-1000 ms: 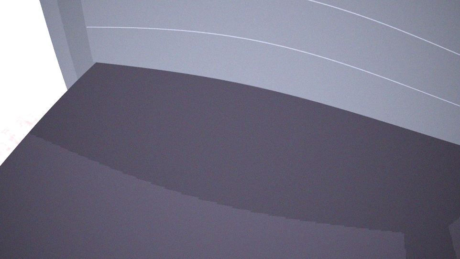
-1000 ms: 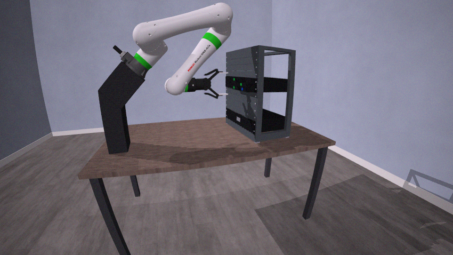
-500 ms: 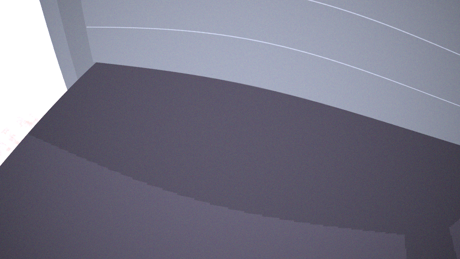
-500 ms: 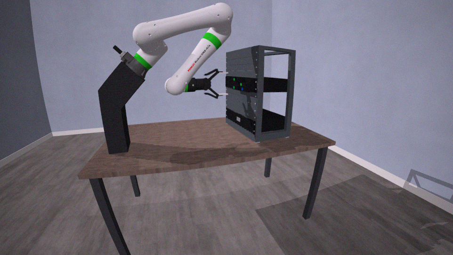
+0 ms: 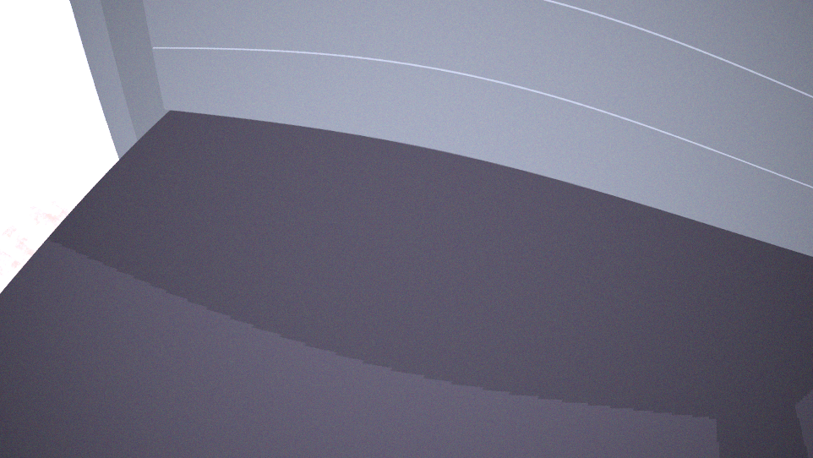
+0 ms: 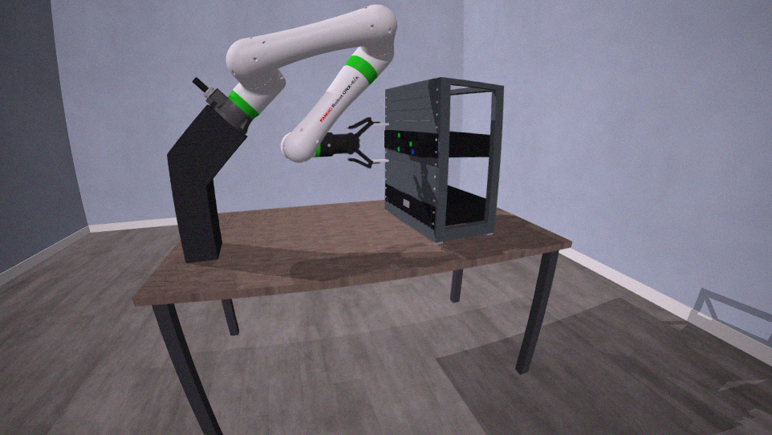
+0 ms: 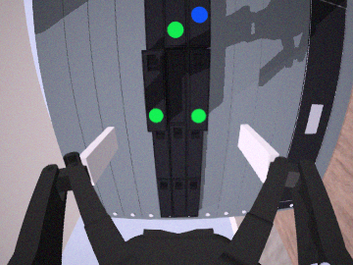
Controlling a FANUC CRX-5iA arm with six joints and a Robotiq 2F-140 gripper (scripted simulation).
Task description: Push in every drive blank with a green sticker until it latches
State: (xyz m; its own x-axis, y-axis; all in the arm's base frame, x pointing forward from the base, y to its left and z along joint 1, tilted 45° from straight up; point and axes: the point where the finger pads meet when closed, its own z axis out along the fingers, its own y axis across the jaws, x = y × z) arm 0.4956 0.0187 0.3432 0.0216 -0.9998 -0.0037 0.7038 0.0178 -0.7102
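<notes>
Wrist view: rack (image 7: 78,54) holds green-stickered blanks (image 7: 156,116).

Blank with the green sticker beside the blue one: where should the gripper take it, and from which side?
Do not pinch the blank: only its flat front face shows, packed between neighbours. Come from the rack's front, straight along the slot, and press near the sticker with the closed fingertips; off-axis force may shift the rack.
</notes>
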